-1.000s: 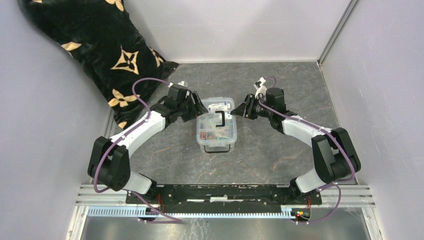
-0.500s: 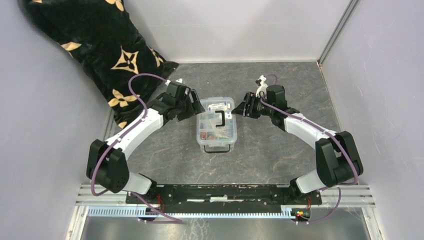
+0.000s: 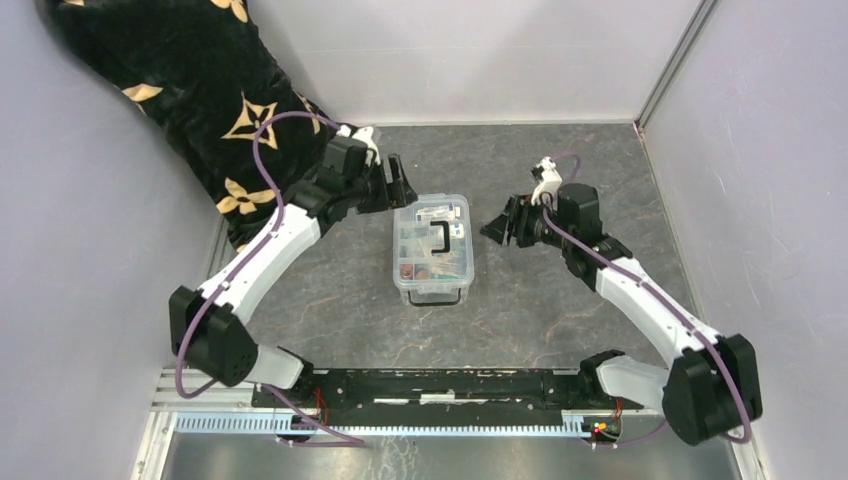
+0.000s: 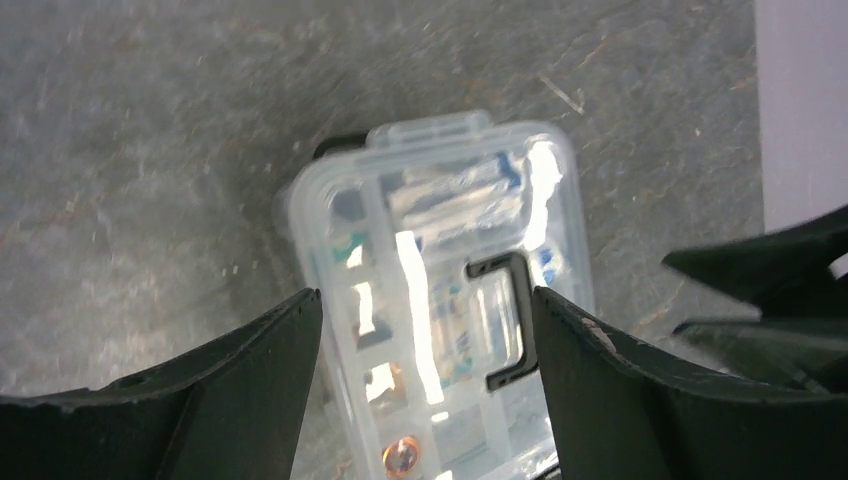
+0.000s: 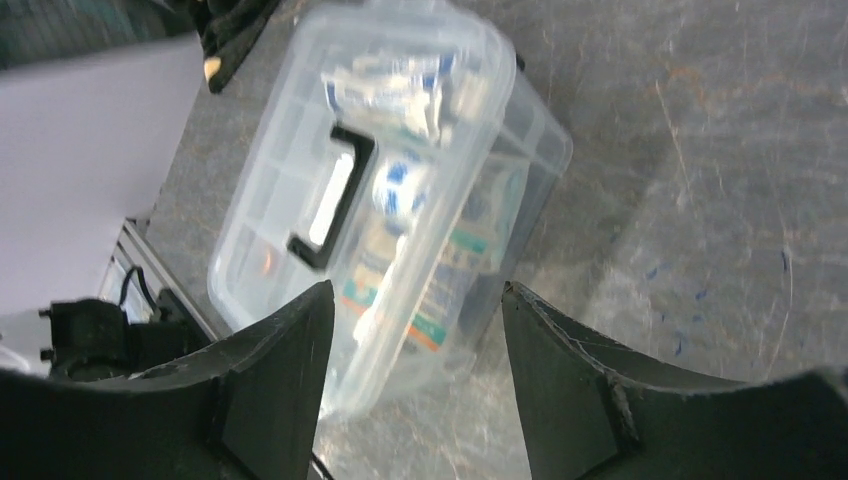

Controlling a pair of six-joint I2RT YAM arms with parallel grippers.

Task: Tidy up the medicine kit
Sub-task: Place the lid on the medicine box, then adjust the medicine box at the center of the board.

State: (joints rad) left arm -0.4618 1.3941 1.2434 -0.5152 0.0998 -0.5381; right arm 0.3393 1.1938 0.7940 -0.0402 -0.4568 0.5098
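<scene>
Between my left hand (image 3: 402, 190) and right hand (image 3: 494, 229) sits the medicine kit (image 3: 432, 250), long axis running away from the bases. Both hands flank its far end, spread and empty, neither touching it

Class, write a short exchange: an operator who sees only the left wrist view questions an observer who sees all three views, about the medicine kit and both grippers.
Operator: The medicine kit sits between my fingers in this view. Is my left gripper touching it?
Observer: No. From above, the left gripper hangs open by the far left corner of the medicine kit, with a fingertip overlapping it in that view.
Operator: There is a dark shape at my right edge. Where is the right gripper?
Observer: The right gripper is open off the kit's right side, level with its far half, and is not touching it.
</scene>
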